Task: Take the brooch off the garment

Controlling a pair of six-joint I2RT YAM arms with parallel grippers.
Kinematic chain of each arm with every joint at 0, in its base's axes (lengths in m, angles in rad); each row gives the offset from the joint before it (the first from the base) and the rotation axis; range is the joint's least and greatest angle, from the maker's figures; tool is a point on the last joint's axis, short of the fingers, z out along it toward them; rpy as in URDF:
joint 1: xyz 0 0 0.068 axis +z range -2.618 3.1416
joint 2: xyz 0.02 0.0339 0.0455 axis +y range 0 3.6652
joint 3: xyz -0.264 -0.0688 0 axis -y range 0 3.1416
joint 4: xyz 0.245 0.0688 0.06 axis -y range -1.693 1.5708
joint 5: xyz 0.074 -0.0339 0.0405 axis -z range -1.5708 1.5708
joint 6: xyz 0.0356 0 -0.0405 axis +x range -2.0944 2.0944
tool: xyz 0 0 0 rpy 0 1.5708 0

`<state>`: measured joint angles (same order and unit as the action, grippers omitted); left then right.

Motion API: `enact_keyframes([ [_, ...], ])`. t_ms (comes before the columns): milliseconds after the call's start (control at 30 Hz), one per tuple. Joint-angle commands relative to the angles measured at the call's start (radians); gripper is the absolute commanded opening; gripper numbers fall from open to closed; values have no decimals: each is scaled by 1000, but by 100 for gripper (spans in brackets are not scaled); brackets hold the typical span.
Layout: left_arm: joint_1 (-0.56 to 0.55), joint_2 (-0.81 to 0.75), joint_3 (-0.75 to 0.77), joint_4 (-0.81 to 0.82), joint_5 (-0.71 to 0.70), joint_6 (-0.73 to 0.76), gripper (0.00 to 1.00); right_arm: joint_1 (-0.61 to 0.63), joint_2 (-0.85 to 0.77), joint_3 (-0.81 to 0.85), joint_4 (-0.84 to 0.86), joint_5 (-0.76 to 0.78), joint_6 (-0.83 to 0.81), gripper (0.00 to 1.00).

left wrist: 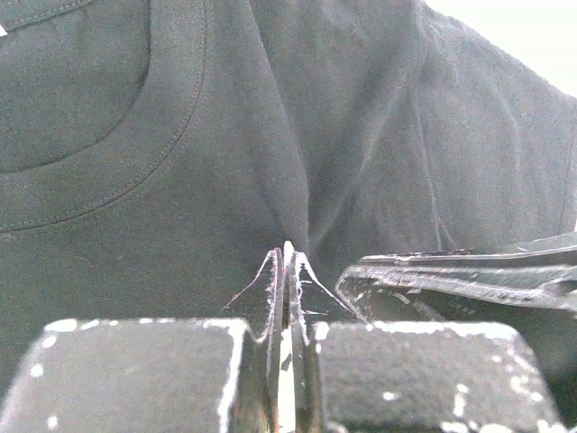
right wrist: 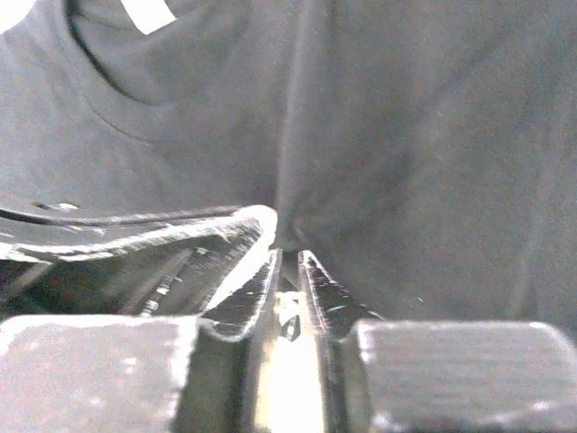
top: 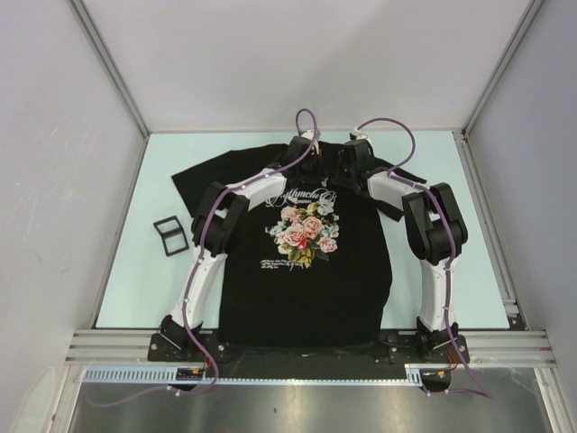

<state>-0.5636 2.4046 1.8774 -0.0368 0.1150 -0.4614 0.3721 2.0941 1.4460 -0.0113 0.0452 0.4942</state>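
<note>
Left gripper [left wrist: 288,260]: clenched on a fold of garment [left wrist: 388,162] near the collar
Right gripper [right wrist: 287,263]: nearly closed just beside it, catch unclear
Brooch: not visible, probably small, stiff, snaggy
Garment: soft, limp, flat on table [top: 442,180]
Hold: brooch body, not cloth
</note>
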Motion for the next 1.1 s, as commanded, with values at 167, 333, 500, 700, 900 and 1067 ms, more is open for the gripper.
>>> enact_keyframes([
  [167,-7,-125,-47,84,-11,23,0,-2,3,13,68,-65,23,0],
  [333,-7,-130,-58,98,-9,23,0,-7,26,24,76,-117,41,0],
  [500,-7,-125,-52,98,0,23,0,-2,46,40,71,-146,49,0],
  [700,-10,-113,-41,92,17,20,0,4,44,39,96,-162,52,0],
  [900,-24,-94,-24,61,23,21,0,5,23,31,117,-148,43,0],
  [1067,-33,-82,-6,52,35,30,0,-1,4,13,134,-177,41,0],
])
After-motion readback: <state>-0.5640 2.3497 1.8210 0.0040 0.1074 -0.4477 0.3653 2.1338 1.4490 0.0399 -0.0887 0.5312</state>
